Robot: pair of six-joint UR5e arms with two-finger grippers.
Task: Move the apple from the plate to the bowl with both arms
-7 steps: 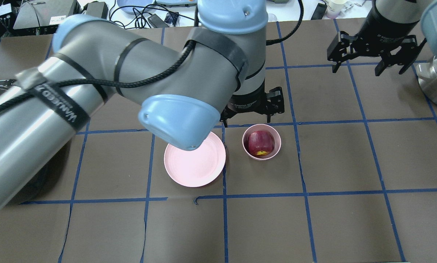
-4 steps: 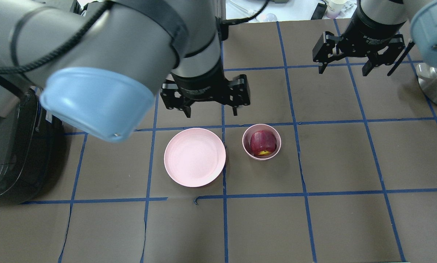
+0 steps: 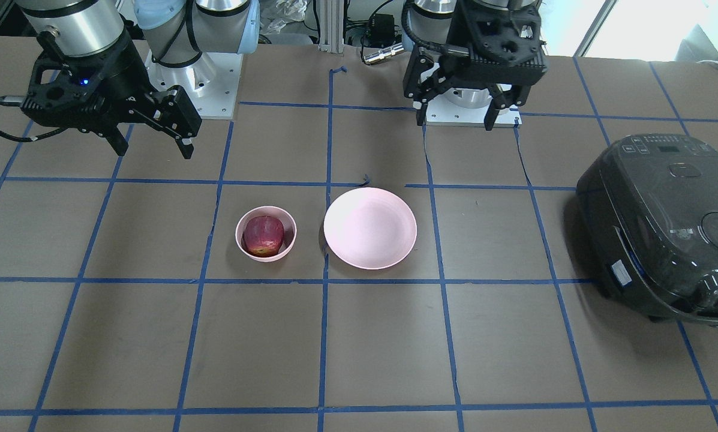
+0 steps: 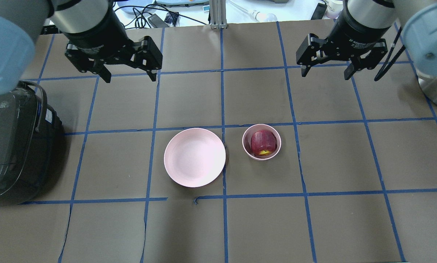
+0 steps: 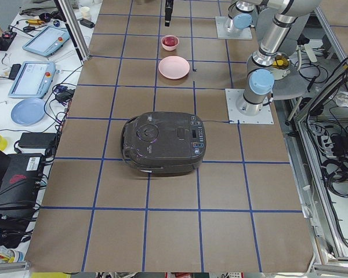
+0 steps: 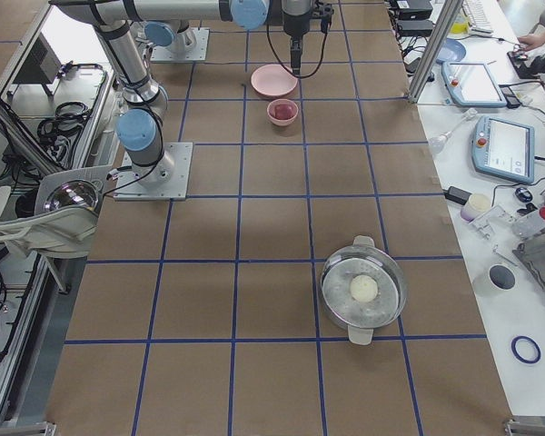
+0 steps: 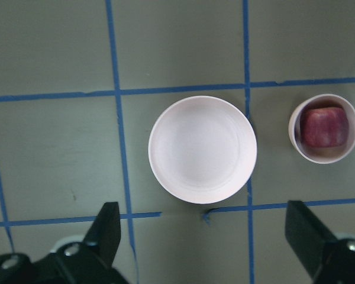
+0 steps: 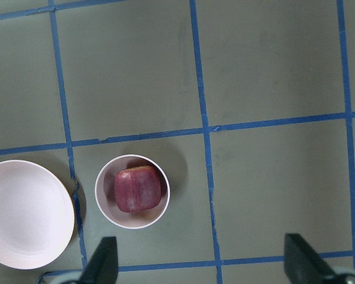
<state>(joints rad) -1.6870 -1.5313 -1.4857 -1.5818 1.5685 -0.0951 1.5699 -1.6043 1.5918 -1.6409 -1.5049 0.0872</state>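
Observation:
The dark red apple [image 4: 263, 143] sits inside the small deep pink bowl [image 4: 245, 146], right of the wide pale-pink plate [image 4: 194, 157], which holds nothing. My left gripper [image 4: 130, 76] is open and empty, high over the far left of the mat, away from the plate. My right gripper [image 4: 326, 73] is open and empty, high over the far right, away from the bowl. The front view shows the apple [image 3: 263, 235], bowl [image 3: 239, 241], plate [image 3: 369, 228], left gripper [image 3: 456, 121] and right gripper [image 3: 153, 150]. The right wrist view looks down on the apple [image 8: 139, 189].
A black rice cooker [image 4: 14, 146] stands at the left edge of the table. A metal pot [image 6: 363, 291] holding a white ball stands at the right end. Blue tape lines grid the brown mat. Cables and tablets lie beyond the far edge.
My left arm has swung away from just behind the bowl, leftward and farther back, and now uncovers the plate. My right gripper has shifted slightly left. The apple stays in the bowl.

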